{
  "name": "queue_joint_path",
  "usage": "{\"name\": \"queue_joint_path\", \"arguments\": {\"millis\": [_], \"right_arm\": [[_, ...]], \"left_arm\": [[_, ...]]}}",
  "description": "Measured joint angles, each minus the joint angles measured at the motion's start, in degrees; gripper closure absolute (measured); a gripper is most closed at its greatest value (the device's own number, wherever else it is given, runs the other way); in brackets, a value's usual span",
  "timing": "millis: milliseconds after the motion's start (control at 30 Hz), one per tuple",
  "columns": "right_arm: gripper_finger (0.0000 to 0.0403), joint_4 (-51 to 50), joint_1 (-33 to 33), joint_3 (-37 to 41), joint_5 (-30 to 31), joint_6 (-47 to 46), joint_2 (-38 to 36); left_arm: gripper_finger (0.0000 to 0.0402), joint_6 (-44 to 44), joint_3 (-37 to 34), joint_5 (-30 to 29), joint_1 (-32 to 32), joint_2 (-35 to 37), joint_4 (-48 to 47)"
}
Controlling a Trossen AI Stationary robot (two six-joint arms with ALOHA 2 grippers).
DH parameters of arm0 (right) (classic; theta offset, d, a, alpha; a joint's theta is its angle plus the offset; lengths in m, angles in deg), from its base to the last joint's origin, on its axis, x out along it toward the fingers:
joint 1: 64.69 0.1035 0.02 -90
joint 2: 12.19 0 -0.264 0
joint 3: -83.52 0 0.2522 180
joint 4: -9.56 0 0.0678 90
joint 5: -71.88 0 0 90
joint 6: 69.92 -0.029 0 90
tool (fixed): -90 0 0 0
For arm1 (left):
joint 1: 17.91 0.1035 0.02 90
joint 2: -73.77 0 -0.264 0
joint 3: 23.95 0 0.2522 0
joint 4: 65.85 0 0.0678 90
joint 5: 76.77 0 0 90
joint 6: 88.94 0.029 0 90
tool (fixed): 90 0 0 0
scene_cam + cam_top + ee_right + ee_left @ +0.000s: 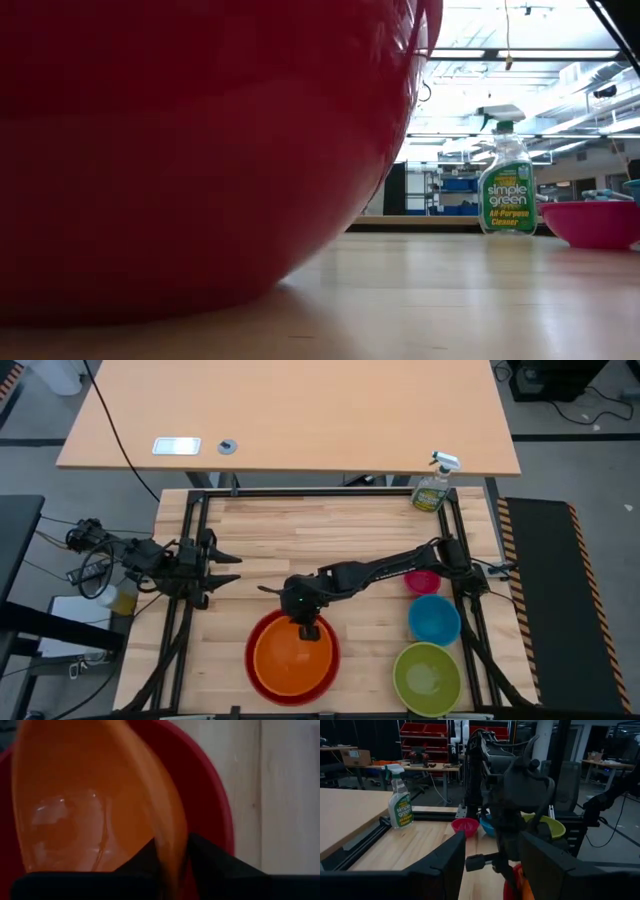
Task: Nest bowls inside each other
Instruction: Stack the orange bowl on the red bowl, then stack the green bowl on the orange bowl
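The orange bowl [290,658] lies inside the red bowl [252,660] at the table's near edge, left of the middle. My right gripper [308,628] reaches down to the orange bowl's far rim, with that rim between its fingers [174,865]. The pink bowl [421,581], the blue bowl [434,618] and the green bowl [427,678] each stand alone on the table in a row at the right. My left gripper [225,567] waits open and level above the table's left side, holding nothing. My right gripper has the orange bowl's far rim [170,835] between its two fingers, one finger inside the bowl and one outside. The fingers slant down from the far right. The rim fills the gap between them. The bowl sits within the red bowl [210,795].
A green spray bottle [433,485] stands at the table's far right corner. A black frame [190,560] runs along the table's edges. Bare wood lies across the middle and far part of the table. In the low view the red bowl [180,150] fills the left.
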Motion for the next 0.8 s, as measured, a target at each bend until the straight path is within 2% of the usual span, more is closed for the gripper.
{"name": "queue_joint_path", "arguments": {"millis": [200, 367, 467, 567, 800], "right_arm": [[0.0246, 0.2, -1.2, 0.1, 0.7, 0.4, -1.5], [0.0222, -3.0, -2.4, -0.1, 6.6, 2.0, -7.9], [0.0218, -11.7, -2.6, 0.0, 10.6, 1.3, -11.0], [0.0220, -23.1, -1.5, 0.0, 11.0, -2.1, -14.0], [0.0222, -50.1, 9.1, 0.1, 12.0, -8.1, -14.4]], "left_arm": [[0.0214, 0.0, 0.0, 0.0, 0.0, 0.0, -0.1], [0.0214, 0.0, 0.0, 0.0, 0.0, 0.0, -0.5], [0.0214, -0.7, 0.0, 0.0, 0.0, 0.0, -1.4], [0.0214, -2.1, 0.0, 0.0, 0.0, 0.0, -3.0], [0.0214, -4.7, 0.0, 0.1, 0.0, 0.0, -4.7]]}}
